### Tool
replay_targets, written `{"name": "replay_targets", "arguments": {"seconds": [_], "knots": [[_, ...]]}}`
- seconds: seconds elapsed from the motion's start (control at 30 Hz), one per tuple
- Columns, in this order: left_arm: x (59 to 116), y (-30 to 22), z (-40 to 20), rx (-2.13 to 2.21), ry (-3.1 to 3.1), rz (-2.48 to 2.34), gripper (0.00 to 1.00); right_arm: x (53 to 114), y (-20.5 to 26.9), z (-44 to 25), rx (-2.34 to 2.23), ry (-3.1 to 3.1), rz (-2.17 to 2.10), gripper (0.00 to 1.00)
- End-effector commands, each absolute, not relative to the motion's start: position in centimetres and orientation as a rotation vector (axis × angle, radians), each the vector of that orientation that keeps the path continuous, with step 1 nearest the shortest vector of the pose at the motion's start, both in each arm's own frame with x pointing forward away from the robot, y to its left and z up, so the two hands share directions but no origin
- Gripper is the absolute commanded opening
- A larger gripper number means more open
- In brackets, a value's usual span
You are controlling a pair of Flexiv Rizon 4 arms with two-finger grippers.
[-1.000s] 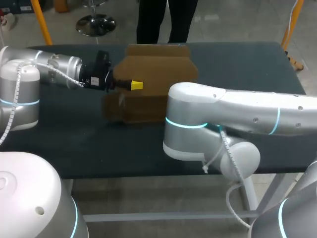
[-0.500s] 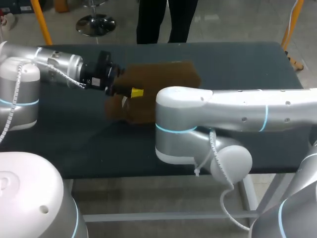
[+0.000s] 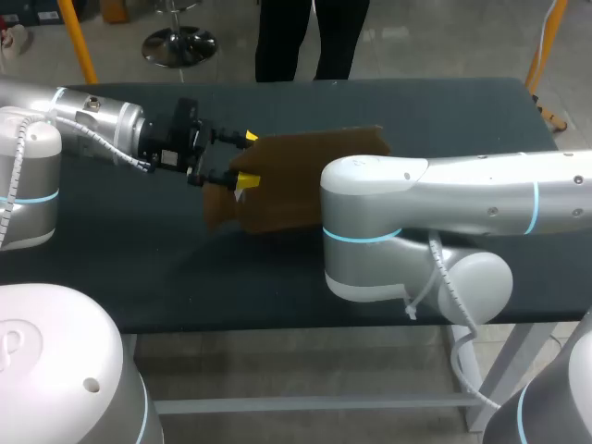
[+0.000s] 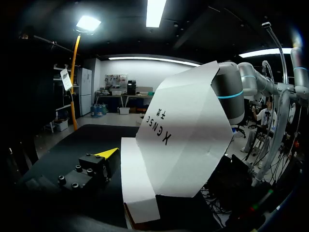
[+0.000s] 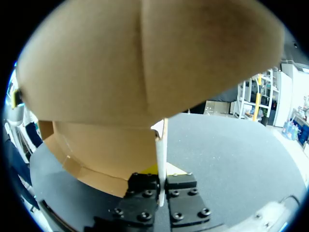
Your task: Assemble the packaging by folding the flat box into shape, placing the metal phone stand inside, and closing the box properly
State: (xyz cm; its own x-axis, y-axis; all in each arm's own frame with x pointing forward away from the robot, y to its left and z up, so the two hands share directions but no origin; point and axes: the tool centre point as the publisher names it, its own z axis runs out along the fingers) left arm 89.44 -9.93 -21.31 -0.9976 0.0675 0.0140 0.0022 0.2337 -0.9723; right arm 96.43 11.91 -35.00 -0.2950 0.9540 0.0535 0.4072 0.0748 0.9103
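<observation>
Behind right arm (image 3: 444, 199), right gripper (image 5: 161, 170) hidden fr. head cam, clamped on box (image 3: 310, 176); left gripper (image 3: 246, 159) fingers apart.

**Box at frame centre, left gripper at its left edge**

Brown flat cardboard box (image 3: 296, 176) sits mid-frame over the dark table (image 3: 111, 268), its upper edge slanting up toward the right. Silver left arm (image 3: 92, 125) enters from the upper left. Its black left gripper (image 3: 244, 159) is at the box's left edge with the fingers spread: one yellow tip (image 3: 250, 137) by the box's upper left corner, the other lower, against the cardboard. Silver right arm (image 3: 444, 199) enters from the right edge. Its elbow covers the box's right part. Its gripper is hidden.
</observation>
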Motion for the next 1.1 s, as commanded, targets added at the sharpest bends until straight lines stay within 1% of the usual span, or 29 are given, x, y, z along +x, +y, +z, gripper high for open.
{"name": "replay_targets", "arguments": {"seconds": [0.03,0.53,0.77,1.1], "knots": [[88.8,-9.6,-20.7,-0.076,-2.454,1.896,1.00,96.4,10.6,-34.3,1.268,1.929,1.376,0.00],[87.5,-8.0,-20.4,-0.136,-2.525,1.842,1.00,97.5,9.6,-34.3,1.192,2.166,1.531,0.00],[87.9,-6.8,-20.3,-0.068,-2.520,1.851,1.00,98.2,9.4,-34.0,1.205,2.252,1.604,0.00],[87.9,-6.8,-20.3,-0.068,-2.520,1.851,1.00,98.3,9.4,-34.0,1.219,2.270,1.606,0.00]]}}
